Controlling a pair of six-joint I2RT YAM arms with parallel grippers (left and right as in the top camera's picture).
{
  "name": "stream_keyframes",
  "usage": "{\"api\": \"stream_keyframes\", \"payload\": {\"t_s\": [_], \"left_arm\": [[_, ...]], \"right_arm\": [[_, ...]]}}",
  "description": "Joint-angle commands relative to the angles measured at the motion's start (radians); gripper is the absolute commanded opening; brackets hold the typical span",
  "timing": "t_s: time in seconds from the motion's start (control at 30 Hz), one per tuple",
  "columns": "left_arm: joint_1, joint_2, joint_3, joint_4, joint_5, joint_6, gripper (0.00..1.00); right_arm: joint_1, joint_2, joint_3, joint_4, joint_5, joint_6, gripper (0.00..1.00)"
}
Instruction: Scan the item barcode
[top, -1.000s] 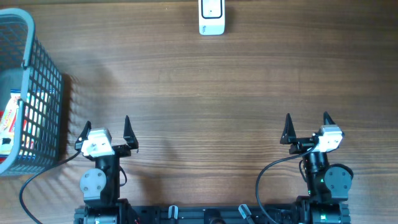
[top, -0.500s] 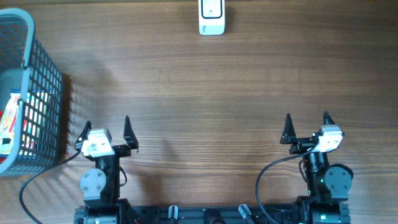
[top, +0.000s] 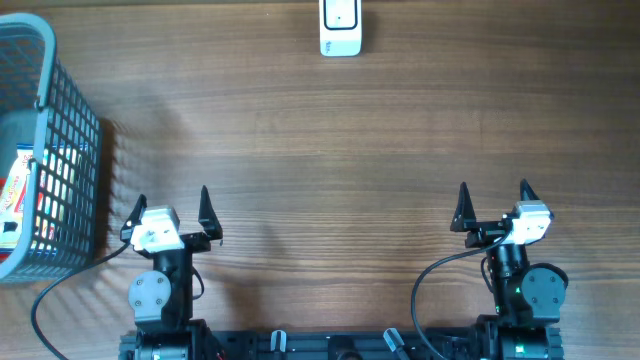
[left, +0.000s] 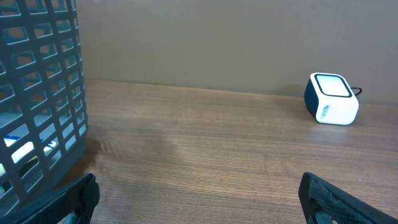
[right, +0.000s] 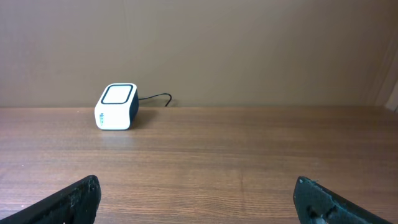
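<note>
A white barcode scanner (top: 340, 28) with a dark side stands at the far middle edge of the table; it shows at the right in the left wrist view (left: 331, 99) and at the left in the right wrist view (right: 116, 106). Colourful packaged items (top: 20, 195) lie inside the grey mesh basket (top: 75, 150) at the far left. My left gripper (top: 172, 205) is open over bare wood near the front edge, beside the basket. Open as well, my right gripper (top: 493, 200) hovers at the front right with nothing between its fingers.
The basket wall (left: 37, 93) rises close on the left of the left gripper. A black cable (right: 155, 98) runs back from the scanner. Brown wooden tabletop (top: 340, 160) spreads between the grippers and the scanner.
</note>
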Motion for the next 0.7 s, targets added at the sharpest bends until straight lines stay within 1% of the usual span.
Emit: {"api": "stream_keyframes", "payload": {"t_s": [0.0, 0.07, 0.1, 0.17, 0.2, 0.23, 0.27, 0.3, 0.33, 0.4, 0.43, 0.47, 0.53, 0.57, 0.6, 0.63, 0.67], "left_arm": [[0.005, -0.009, -0.01, 0.004, 0.011, -0.014, 1.0], [0.004, -0.009, -0.01, 0.005, 0.022, -0.026, 1.0], [0.004, -0.009, -0.01, 0.003, 0.088, -0.08, 1.0], [0.004, -0.009, -0.01, 0.022, 0.303, -0.266, 1.0], [0.005, -0.009, -0.01, 0.025, 0.344, -0.309, 1.0], [0.004, -0.009, -0.01, 0.027, 0.353, -0.323, 1.0], [0.004, -0.009, -0.01, 0.043, 0.358, -0.362, 1.0], [0.004, -0.009, -0.01, 0.064, 0.413, -0.455, 1.0], [0.005, -0.009, -0.01, 0.066, 0.457, -0.505, 1.0], [0.005, -0.009, -0.01, 0.103, 0.475, -0.577, 1.0], [0.005, -0.009, -0.01, 0.154, 0.477, -0.628, 1.0], [0.005, -0.009, -0.009, 0.238, 0.481, -0.665, 1.0], [0.005, -0.009, -0.009, 0.407, 0.499, -0.673, 1.0], [0.005, -0.009, -0.003, 0.531, 0.497, -0.673, 1.0], [0.005, -0.009, 0.014, 0.592, 0.478, -0.672, 1.0], [0.005, -0.009, 0.046, 0.592, 0.448, -0.671, 1.0], [0.005, 0.003, 0.117, 0.544, 0.419, -0.636, 1.0]], "right_arm": [[-0.005, -0.007, -0.001, 0.002, 0.013, 0.008, 0.99], [-0.005, -0.007, -0.001, 0.002, 0.013, 0.008, 1.0], [-0.005, -0.007, -0.001, 0.002, 0.013, 0.008, 1.0], [-0.005, -0.007, -0.001, 0.002, 0.013, 0.009, 0.99], [-0.005, -0.007, -0.001, 0.002, 0.013, 0.008, 1.0], [-0.005, -0.007, -0.001, 0.002, 0.013, 0.009, 1.0], [-0.005, -0.007, -0.001, 0.002, 0.013, 0.009, 1.0], [-0.005, -0.007, -0.001, 0.002, 0.013, 0.009, 1.0], [-0.005, -0.007, -0.001, 0.002, 0.013, 0.009, 1.0], [-0.005, -0.007, -0.001, 0.002, 0.013, 0.008, 1.0], [-0.005, -0.007, -0.001, 0.002, 0.013, 0.008, 1.0], [-0.005, -0.007, -0.001, 0.002, 0.013, 0.009, 1.0], [-0.005, -0.007, -0.001, 0.002, 0.013, 0.009, 1.0], [-0.005, -0.007, -0.001, 0.002, 0.013, 0.009, 1.0], [-0.005, -0.007, -0.001, 0.002, 0.013, 0.009, 1.0], [-0.005, -0.007, -0.001, 0.002, 0.013, 0.008, 1.0], [-0.005, -0.007, -0.001, 0.002, 0.013, 0.008, 1.0]]}}
